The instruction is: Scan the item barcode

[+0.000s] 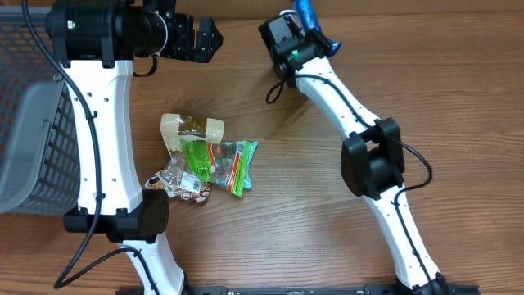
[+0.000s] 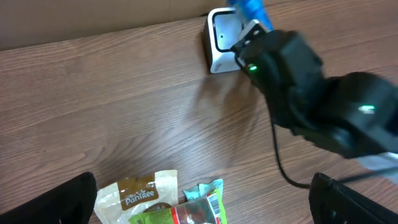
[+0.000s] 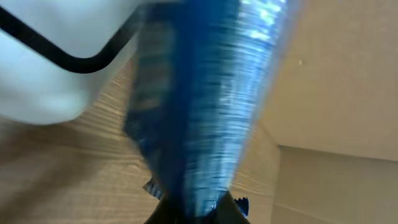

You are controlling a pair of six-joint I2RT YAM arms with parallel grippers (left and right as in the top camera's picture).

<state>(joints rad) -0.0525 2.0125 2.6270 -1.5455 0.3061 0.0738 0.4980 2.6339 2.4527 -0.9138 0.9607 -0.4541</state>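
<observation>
The item is a shiny blue packet (image 1: 304, 10), and my right gripper (image 1: 311, 33) is shut on its lower end at the far edge of the table. In the right wrist view the blue packet (image 3: 205, 93) rises from the gripper (image 3: 199, 214) and fills the middle, blurred, next to the white scanner (image 3: 56, 68). The left wrist view shows the scanner (image 2: 221, 37) standing against the back wall, with the blue packet (image 2: 252, 12) right beside its top. My left gripper (image 1: 209, 39) hangs open and empty above the table at the back left. No barcode shows on the blue packet.
A pile of snack packets (image 1: 201, 160) lies mid-table, also below my left gripper (image 2: 205, 205) as a tan pouch (image 2: 140, 193) and a green packet (image 2: 186, 214). A grey mesh basket (image 1: 33, 123) stands at the left edge. A black cable (image 2: 280, 162) trails from the right arm.
</observation>
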